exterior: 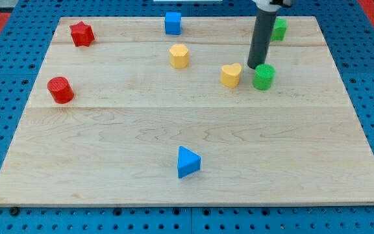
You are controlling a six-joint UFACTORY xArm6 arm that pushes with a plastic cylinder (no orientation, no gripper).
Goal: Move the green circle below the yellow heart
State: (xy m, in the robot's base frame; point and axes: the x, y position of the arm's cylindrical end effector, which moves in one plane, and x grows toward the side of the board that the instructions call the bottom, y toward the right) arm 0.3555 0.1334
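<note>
No claw here: my tip (pixel 254 67) touches the green circle's (pixel 263 77) far-left edge, right of the yellow heart (pixel 231 75). An off-centre push could nudge the heart aside.

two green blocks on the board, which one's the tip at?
The green circle, just right of the yellow heart: my tip sits against its upper-left edge. The other green block lies near the view's top, partly behind the rod.

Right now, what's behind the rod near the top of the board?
A green block sits behind the rod, showing only on its right side. The rest is covered, so its shape can't be told.
</note>
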